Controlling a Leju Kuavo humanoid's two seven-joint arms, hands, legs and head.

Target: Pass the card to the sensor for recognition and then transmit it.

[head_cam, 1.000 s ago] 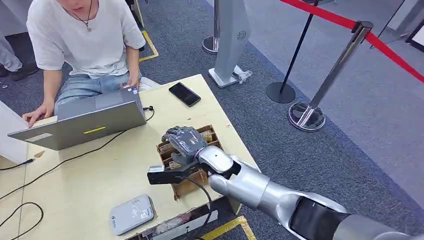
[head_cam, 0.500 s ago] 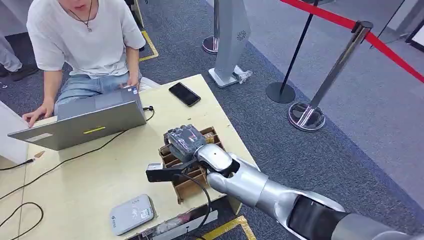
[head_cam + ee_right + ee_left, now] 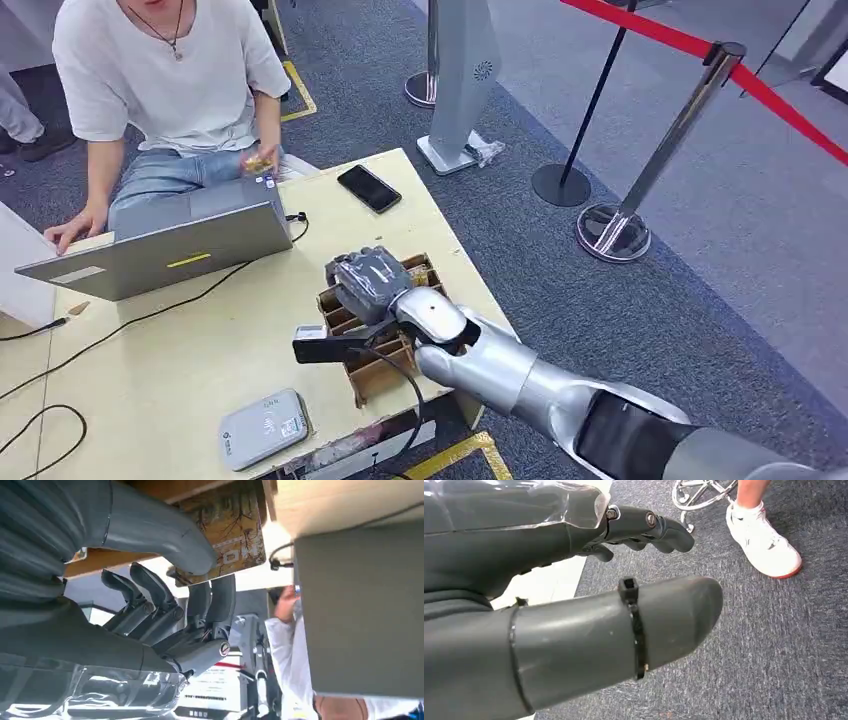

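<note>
Since a second ago your right hand (image 3: 368,283) has crept slightly toward the far end of the box (image 3: 385,368), and the box's near end has swung a little toward the table's front edge; in the last half second almost nothing shifts. You see the card (image 3: 226,535), brown with a tree print, in the right wrist view, pinched between the thick thumb and two of the darker fingers (image 3: 216,599) while the other fingers curl beside it. From the head view that hand sits over the box's slots, with the card hidden beneath it. Your left hand (image 3: 574,605) hangs over grey carpet, thumb out and fingers loosely bent, holding nothing. The sensor (image 3: 264,428), a grey pad, lies near the table's (image 3: 180,350) front edge, well apart from the box. A black cable (image 3: 395,365) runs from the wrist over the box. Beyond, a laptop (image 3: 160,245) stands open, a phone (image 3: 369,188) lies by the far corner, and the person (image 3: 165,70) behind has raised one hand off the laptop's corner.
</note>
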